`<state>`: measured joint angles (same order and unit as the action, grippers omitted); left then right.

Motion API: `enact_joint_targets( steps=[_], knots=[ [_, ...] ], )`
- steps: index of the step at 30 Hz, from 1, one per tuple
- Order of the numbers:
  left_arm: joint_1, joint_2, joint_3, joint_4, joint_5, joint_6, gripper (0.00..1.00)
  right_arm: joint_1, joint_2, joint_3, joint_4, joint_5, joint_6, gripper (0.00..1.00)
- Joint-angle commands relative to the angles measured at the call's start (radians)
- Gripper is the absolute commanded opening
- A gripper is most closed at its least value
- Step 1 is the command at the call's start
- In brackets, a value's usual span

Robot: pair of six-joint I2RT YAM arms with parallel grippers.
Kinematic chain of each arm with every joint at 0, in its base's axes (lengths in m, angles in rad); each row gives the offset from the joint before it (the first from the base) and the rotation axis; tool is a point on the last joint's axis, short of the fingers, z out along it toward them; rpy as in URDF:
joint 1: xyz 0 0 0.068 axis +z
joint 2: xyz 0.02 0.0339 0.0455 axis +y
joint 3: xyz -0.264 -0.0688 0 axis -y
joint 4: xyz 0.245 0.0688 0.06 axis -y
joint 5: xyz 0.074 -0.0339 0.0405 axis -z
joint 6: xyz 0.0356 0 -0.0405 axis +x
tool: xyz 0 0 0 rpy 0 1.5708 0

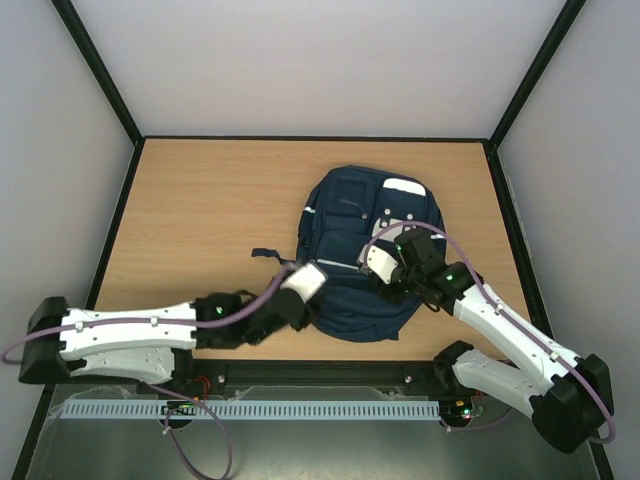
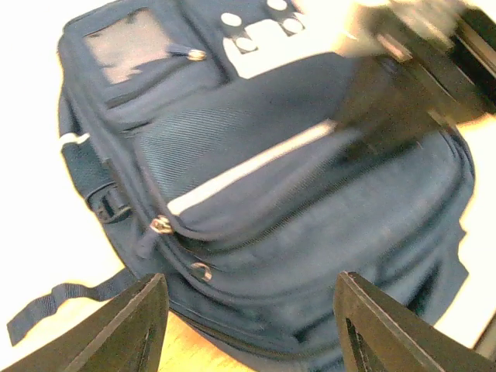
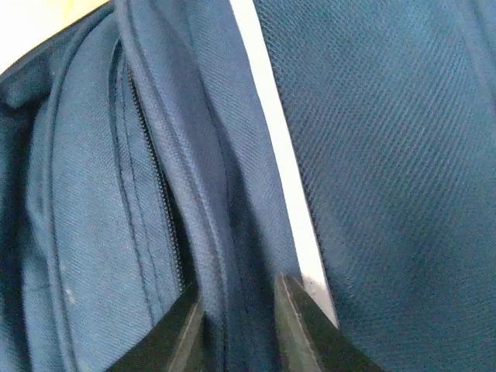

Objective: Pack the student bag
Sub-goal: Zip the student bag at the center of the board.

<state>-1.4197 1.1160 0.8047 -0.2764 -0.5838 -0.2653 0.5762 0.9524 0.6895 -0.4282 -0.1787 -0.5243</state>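
The navy student bag (image 1: 360, 240) lies flat in the middle of the table, front pockets up, its white-grey patch (image 1: 403, 186) at the far end. My left gripper (image 1: 312, 303) is open at the bag's near left edge. In the left wrist view (image 2: 249, 298) its jaws stand wide apart over the lower zip pockets (image 2: 310, 232). My right gripper (image 1: 388, 283) rests on the bag's front. In the right wrist view (image 3: 236, 314) it is just opening at a fold of the bag's fabric (image 3: 232, 201), beside a white stripe (image 3: 279, 178) and a zip line (image 3: 155, 194).
A loose dark strap (image 1: 265, 253) trails left of the bag on the wooden table (image 1: 200, 210). Metal zip pulls (image 2: 161, 225) show near the left jaw. Black rails and grey walls border the table. The right arm (image 2: 411, 85) appears blurred over the bag.
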Motion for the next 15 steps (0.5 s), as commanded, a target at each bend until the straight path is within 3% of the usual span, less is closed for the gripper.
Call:
enact_joint_targets(
  steps=[1, 5, 9, 13, 15],
  knots=[
    [0.178, -0.057, -0.042, 0.082, 0.205, -0.154, 0.62, -0.004, 0.023, -0.025, -0.055, -0.031, -0.032, 0.30],
    [0.359, -0.046, -0.047, 0.105, 0.367, -0.211, 0.61, -0.004, 0.011, 0.012, -0.131, -0.127, -0.049, 0.46],
    [0.472, 0.000, -0.047, 0.144, 0.466, -0.284, 0.60, -0.004, -0.014, 0.100, -0.210, -0.205, -0.052, 0.51],
    [0.539, 0.054, -0.022, 0.144, 0.535, -0.253, 0.58, -0.004, -0.011, 0.202, -0.261, -0.257, -0.035, 0.53],
    [0.592, 0.086, -0.032, 0.177, 0.644, -0.236, 0.51, -0.004, -0.005, 0.222, -0.231, -0.247, 0.008, 0.52]
  ],
)
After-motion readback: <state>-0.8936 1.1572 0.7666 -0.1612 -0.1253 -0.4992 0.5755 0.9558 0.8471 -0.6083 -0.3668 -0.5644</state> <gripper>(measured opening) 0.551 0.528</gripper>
